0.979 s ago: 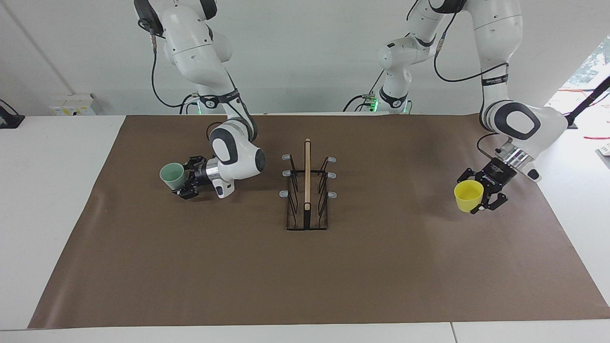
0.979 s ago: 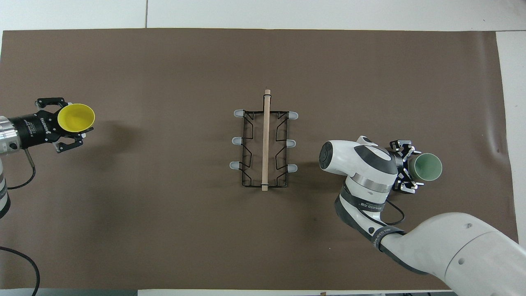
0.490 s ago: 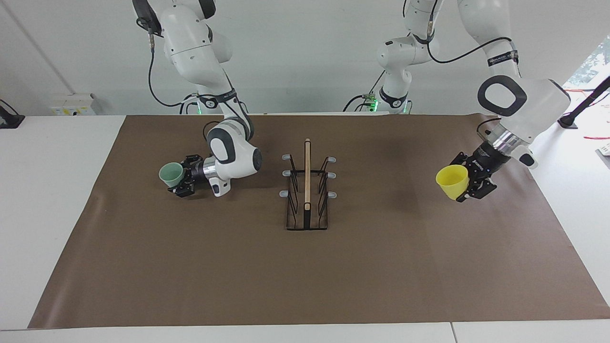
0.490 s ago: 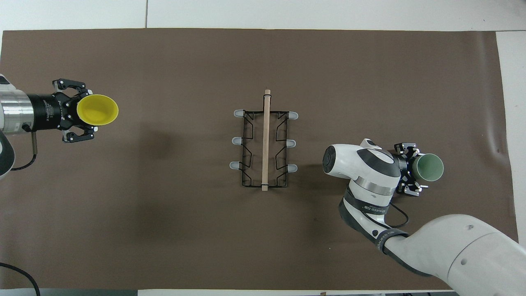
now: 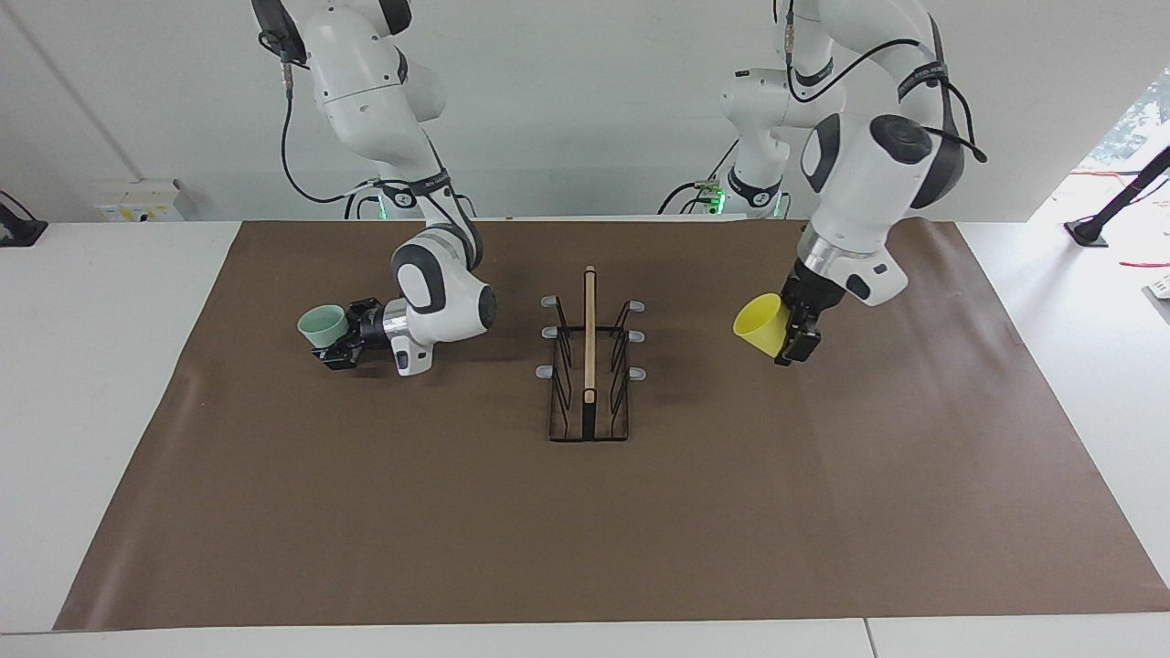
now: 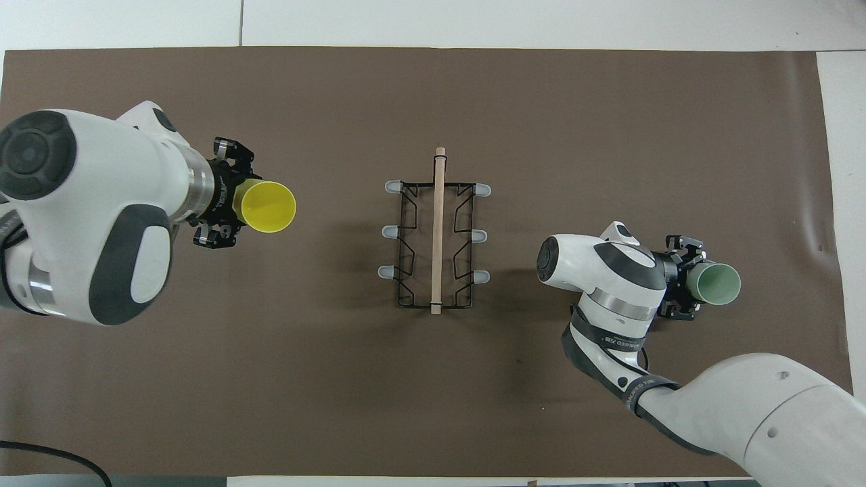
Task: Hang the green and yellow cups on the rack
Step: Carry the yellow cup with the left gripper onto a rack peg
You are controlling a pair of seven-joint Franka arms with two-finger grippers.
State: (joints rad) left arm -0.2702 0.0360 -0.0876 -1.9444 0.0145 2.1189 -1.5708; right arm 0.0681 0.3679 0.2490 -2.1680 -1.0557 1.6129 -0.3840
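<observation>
My left gripper hangs in the air toward the left arm's end of the tabletop, wrist bent steeply down, fingers clamped. My right gripper lies low toward the right arm's end, wrist nearly level and pointing at that edge, fingers clamped.

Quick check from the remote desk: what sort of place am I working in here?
Most likely a robotics lab bench, not a kitchen. A brown mat covers a white table before a bare white wall, loose cables trail from both arms' bases, and only the rack and the green cup stand on the mat.
</observation>
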